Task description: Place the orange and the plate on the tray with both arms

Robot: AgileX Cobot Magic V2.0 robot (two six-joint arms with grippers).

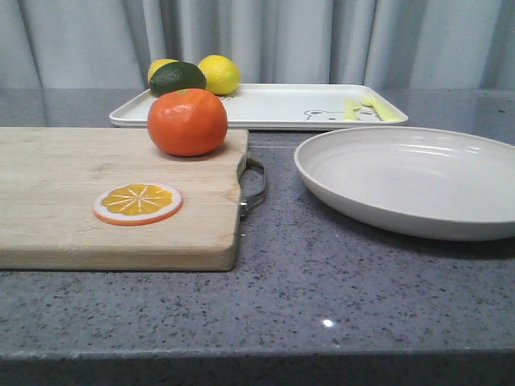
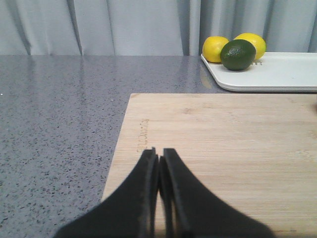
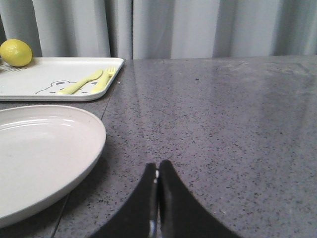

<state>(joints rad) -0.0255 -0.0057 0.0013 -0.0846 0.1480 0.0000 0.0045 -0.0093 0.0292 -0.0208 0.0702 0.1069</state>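
Observation:
The orange [image 1: 187, 121] sits on the far right part of the wooden cutting board [image 1: 64, 201]. The off-white plate [image 1: 410, 181] lies on the counter at the right and shows in the right wrist view [image 3: 39, 153]. The white tray [image 1: 273, 108] with the bear drawing lies at the back, also seen in the left wrist view [image 2: 277, 74] and the right wrist view [image 3: 54, 79]. My left gripper [image 2: 158, 151] is shut and empty above the board's left part. My right gripper [image 3: 158, 164] is shut and empty over the counter right of the plate. Neither gripper shows in the front view.
Two yellow lemons [image 1: 219, 74] and a dark green lime [image 1: 177, 77] sit on the tray's left end. A flat orange slice disc [image 1: 138, 203] lies on the board. A metal handle [image 1: 254, 186] sticks out of the board's right edge toward the plate.

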